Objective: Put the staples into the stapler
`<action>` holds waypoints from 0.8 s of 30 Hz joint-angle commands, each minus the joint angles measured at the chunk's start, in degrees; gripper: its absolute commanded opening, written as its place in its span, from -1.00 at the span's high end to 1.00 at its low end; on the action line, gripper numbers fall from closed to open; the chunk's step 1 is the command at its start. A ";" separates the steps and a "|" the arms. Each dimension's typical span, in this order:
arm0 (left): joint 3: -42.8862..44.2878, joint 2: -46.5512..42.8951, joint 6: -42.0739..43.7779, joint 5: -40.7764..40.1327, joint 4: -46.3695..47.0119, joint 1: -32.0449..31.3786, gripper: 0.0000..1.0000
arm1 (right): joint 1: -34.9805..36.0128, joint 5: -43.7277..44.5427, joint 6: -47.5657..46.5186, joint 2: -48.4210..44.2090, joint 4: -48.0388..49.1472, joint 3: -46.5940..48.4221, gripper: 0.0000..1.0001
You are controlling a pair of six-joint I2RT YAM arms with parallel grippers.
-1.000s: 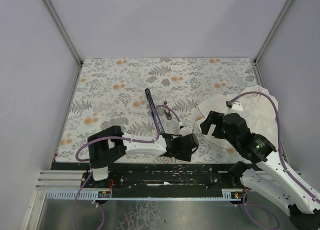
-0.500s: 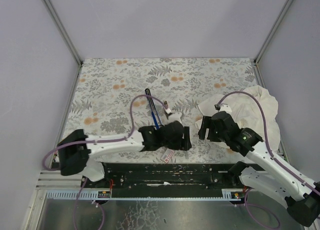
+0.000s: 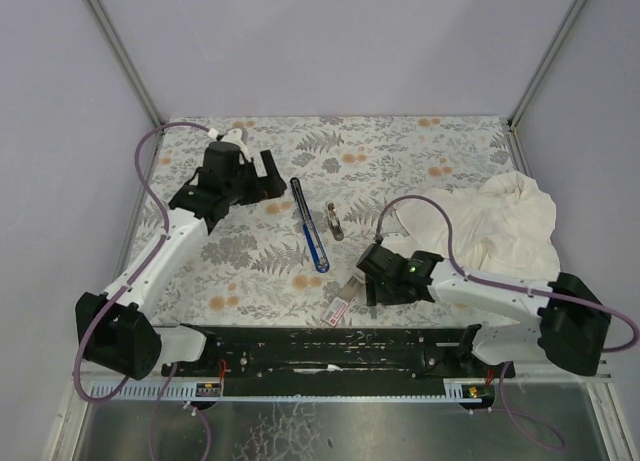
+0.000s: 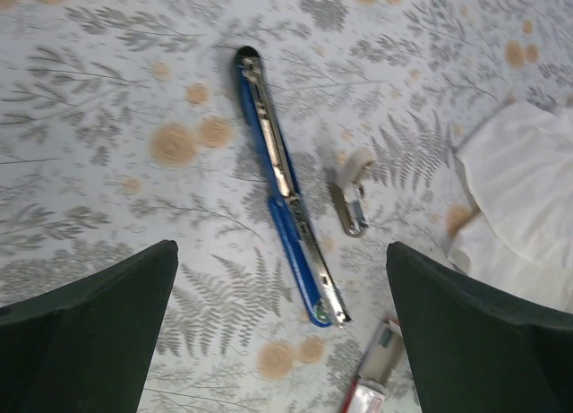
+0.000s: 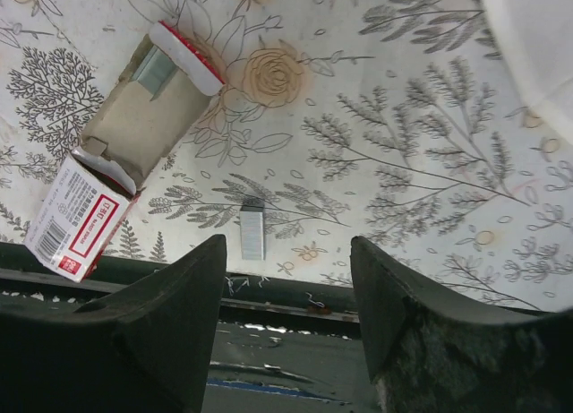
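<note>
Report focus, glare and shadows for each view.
Top external: even, diffuse light, soft shadows, everything sharp. Left wrist: stapler crisp, its metal rail glinting; left fingers dark, blurred. Right wrist: staples box and loose strip sharp; right fingers soft, dark; white cloth washed out.

The floral table point(image 3: 420, 151) bears the stapler point(image 3: 309, 225) opened flat, the staples box point(image 5: 76, 220), a loose strip point(image 5: 252, 233) and a cloth point(image 3: 500, 216).

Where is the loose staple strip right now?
In the right wrist view, the loose staple strip lies by the table's front edge, just right of the staple box.
</note>
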 commanded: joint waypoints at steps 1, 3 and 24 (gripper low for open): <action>-1.30 -0.85 5.17 3.94 1.86 4.87 -0.99 | 2.89 3.05 4.35 6.07 2.17 4.06 -0.22; -3.39 -1.51 5.13 2.87 3.81 4.94 -0.99 | 3.85 3.01 4.47 8.17 1.99 4.96 -0.17; -6.92 -3.12 4.51 2.64 6.06 6.43 -1.00 | 5.71 1.10 4.47 16.04 4.77 4.76 0.31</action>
